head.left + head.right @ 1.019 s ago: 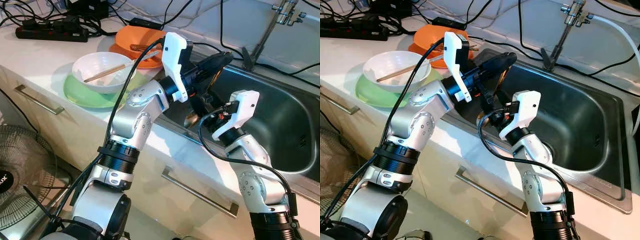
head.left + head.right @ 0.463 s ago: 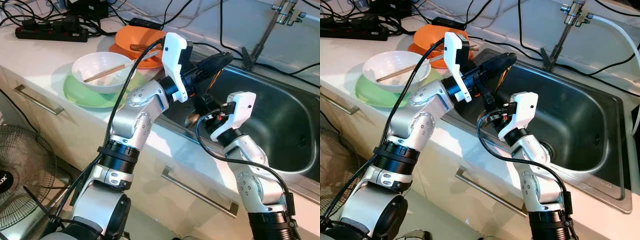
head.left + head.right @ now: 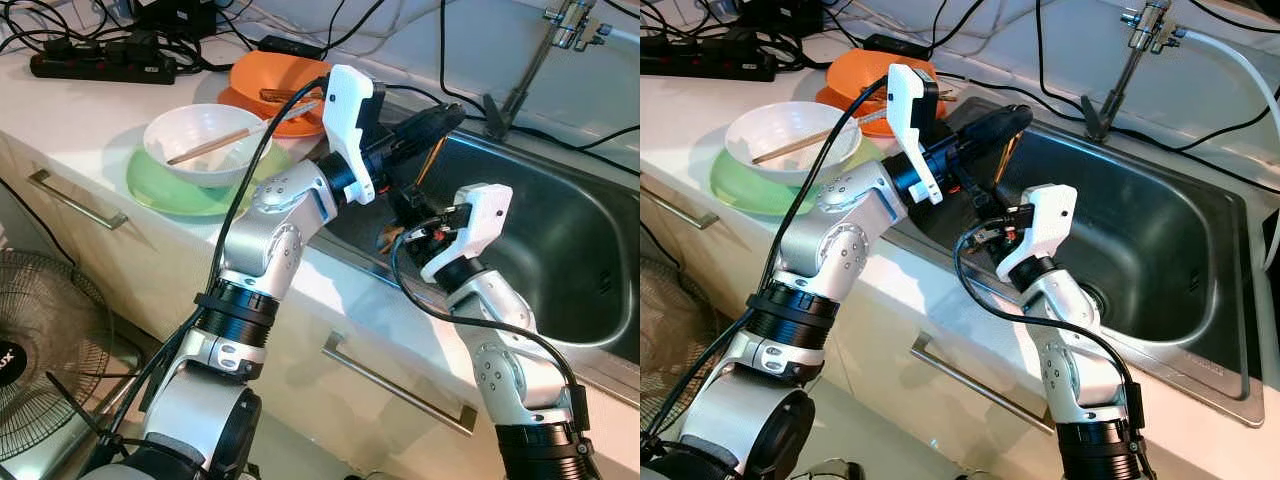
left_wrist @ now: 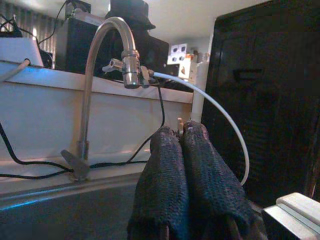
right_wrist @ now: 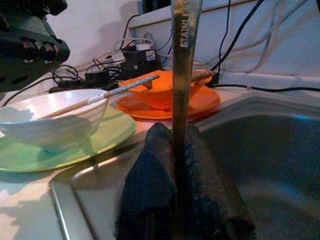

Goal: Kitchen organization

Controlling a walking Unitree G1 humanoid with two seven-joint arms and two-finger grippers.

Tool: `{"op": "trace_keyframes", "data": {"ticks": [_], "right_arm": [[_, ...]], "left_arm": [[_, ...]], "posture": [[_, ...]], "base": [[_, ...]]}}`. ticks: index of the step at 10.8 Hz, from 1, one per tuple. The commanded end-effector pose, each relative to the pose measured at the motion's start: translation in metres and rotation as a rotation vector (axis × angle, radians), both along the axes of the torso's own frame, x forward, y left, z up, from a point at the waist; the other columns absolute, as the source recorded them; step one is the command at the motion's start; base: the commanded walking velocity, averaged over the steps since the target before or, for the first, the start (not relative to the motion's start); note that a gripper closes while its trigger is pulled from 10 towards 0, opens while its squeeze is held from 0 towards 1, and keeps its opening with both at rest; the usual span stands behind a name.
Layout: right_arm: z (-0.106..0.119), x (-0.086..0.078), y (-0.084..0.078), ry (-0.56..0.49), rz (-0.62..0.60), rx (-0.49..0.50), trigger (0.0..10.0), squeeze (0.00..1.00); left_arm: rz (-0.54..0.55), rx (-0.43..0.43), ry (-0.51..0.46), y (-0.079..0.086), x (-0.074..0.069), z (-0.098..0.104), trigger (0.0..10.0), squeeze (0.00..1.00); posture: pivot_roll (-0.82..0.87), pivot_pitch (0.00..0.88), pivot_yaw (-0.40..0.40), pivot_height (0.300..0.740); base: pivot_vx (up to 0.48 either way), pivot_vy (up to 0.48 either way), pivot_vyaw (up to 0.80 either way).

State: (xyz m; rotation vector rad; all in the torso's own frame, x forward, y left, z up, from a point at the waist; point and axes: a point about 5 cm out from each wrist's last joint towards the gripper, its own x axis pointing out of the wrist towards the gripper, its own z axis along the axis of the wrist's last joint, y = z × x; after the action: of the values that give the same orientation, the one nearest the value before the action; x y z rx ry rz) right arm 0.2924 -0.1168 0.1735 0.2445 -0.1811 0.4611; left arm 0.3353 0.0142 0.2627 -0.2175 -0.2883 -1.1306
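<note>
A stainless spoon hangs upright over the left end of the sink point(image 3: 560, 250), its thin handle point(image 3: 1003, 160) glinting orange. My left gripper point(image 3: 452, 115) reaches over the sink rim and is shut on the handle's top end, whose tip shows between its fingers point(image 4: 165, 160). Just below, my right gripper point(image 3: 408, 232) is shut on the lower handle point(image 5: 182, 75), stamped STAINLESS, which rises between its fingers point(image 5: 145, 190). The spoon's bowl end point(image 3: 390, 240) sits by the right fingertips, partly hidden.
On the counter to the left, a white bowl point(image 3: 195, 135) with a chopstick point(image 3: 210, 147) rests on a green plate point(image 3: 165, 190). Behind it are an orange bowl and plate point(image 3: 275, 80), a power strip point(image 3: 100, 65) and cables. The faucet point(image 3: 545, 50) stands behind the sink. A fan point(image 3: 50, 330) is on the floor.
My right gripper has barely moved. The spoon's bowl end has turned, now showing orange-brown instead of silver. The left arm has stayed put.
</note>
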Motion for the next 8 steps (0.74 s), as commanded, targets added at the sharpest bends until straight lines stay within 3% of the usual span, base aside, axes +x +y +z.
{"op": "trace_keyframes", "data": {"ticks": [1, 4, 5, 8], "right_arm": [[0.0016, 0.0022, -0.0037, -0.007, -0.021, -0.010, 0.0, 0.00], [0.0007, 0.0034, -0.0056, -0.004, -0.035, -0.011, 0.0, 0.00], [0.0009, 0.0043, -0.0064, -0.005, -0.042, -0.012, 0.0, 0.00], [0.0009, 0.0087, -0.0117, -0.002, -0.096, -0.015, 0.0, 0.00]], "left_arm": [[-0.006, 0.009, -0.035, -0.0039, -0.0026, 0.0062, 10.0, 0.00], [0.004, 0.009, -0.039, -0.0037, -0.0018, 0.0066, 10.0, 0.00], [0.014, 0.002, -0.034, -0.0027, -0.0007, 0.0065, 10.0, 1.00], [0.026, 0.000, -0.029, -0.0002, 0.0000, 0.0046, 10.0, 1.00]], "posture": [[-0.08, 0.045, -0.079, 0.740], [-0.08, 0.046, -0.080, 0.740], [-0.08, 0.046, -0.080, 0.740], [-0.08, 0.034, -0.082, 0.740]], "base": [[0.000, 0.000, 0.00], [0.000, 0.000, 0.00], [0.000, 0.000, 0.00], [0.000, 0.000, 0.00]]}}
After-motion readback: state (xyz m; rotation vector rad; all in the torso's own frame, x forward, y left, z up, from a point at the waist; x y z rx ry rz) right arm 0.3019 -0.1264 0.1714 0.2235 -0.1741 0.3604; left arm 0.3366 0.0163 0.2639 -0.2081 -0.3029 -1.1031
